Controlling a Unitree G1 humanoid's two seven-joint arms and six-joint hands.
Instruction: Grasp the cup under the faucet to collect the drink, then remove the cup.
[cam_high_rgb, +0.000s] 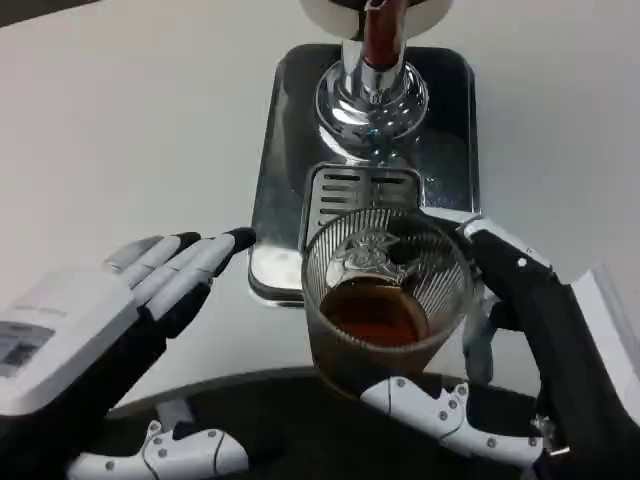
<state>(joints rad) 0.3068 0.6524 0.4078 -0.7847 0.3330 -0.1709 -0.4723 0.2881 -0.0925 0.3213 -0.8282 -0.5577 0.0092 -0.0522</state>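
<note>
Gripping the cup (385, 300), the right hand (500, 340) wraps it from the right side: one finger (505, 255) lies along the far right of the rim, another (440, 410) curls under the near side of the base. Cup clear, ribbed, tilted a little toward the camera, with brown drink (375, 312) pooled in the lower part. It is held in the air, seen over the near edge of the steel tray (290, 130), covering the near part of the slotted grille (350, 190).

Left hand (150, 290) holds nothing. Fingers stretched forward, close together, tips reaching toward the tray's near left corner, just short of the cup and not touching it. It hovers over the desk (120, 120).

Beyond the cup, toward the far edge of the desk, the chrome base of the dispenser (372, 95) stands on the tray, with a reddish-brown faucet handle (382, 35) rising from it. Cup is nearer than the chrome base, not directly beneath it.

White desk surface surrounds the tray on left and right.
</note>
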